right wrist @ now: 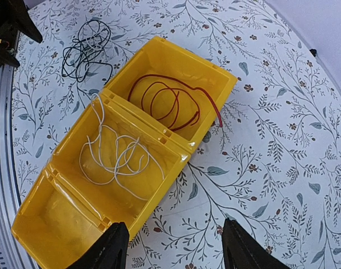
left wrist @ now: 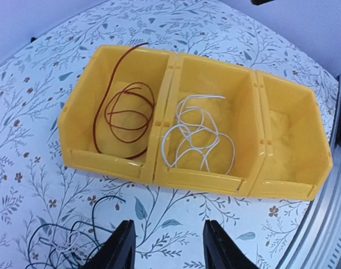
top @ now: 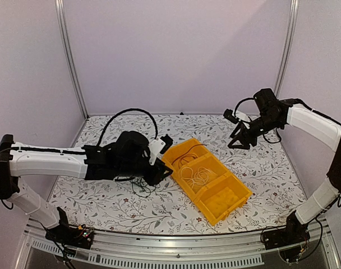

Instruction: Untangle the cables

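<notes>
A thin red cable coils in an end compartment of the glossy yellow bin, a white cable loops in the middle one, and a wiry black cable lies tangled on the floral counter beside it. Left fingers and right fingers gape, empty

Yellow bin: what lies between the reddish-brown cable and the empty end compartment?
The middle compartment, holding the white cable; the left wrist view shows it clearly.
</notes>
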You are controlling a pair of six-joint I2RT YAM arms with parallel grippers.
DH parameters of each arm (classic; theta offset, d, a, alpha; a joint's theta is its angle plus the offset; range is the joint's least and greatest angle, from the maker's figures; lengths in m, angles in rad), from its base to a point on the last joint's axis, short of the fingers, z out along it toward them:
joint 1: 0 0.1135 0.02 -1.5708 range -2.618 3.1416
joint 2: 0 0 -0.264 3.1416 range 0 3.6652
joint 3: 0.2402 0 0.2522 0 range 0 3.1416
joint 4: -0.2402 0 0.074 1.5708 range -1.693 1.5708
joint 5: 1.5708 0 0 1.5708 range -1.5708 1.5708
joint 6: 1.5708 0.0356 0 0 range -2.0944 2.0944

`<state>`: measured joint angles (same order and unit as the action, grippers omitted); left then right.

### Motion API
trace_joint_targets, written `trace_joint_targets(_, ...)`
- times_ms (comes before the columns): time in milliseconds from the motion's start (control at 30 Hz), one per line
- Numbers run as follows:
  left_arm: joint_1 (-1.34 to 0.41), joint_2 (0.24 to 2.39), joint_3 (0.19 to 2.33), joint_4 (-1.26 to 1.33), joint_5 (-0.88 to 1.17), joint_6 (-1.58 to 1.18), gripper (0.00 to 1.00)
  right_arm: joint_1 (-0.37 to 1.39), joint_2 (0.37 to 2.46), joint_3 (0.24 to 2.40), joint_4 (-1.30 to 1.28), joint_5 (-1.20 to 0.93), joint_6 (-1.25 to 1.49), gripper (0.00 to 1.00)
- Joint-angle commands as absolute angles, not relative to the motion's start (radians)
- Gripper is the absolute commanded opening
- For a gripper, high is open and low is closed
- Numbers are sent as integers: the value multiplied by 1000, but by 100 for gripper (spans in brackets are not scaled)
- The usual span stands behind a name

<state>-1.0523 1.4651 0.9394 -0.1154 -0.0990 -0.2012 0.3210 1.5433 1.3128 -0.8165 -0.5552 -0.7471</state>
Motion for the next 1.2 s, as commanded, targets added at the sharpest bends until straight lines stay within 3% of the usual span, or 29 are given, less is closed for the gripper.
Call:
trace_joint_targets(0,-947,1411,882,-277,-262,-490,38,344,1565,1375,-788,-533,-741,60)
trace_joint_targets(167,-820,1403,823,-326,-272,-636,29,387,1588,1400,-781,-525,-746,59)
trace_joint_targets(433,-732,1506,832,-219,-115,-592,17,419,1578,1360,-777,-515,-750,59)
trace_joint_targets(700,-712,1662,970,-341,-125,-614,26,419,1540,1315,-773,-483,-754,59)
trace_joint_targets(1167,-675,1764,1051,-379,-8,-606,17,420,1514,1277,-763,-474,-762,59)
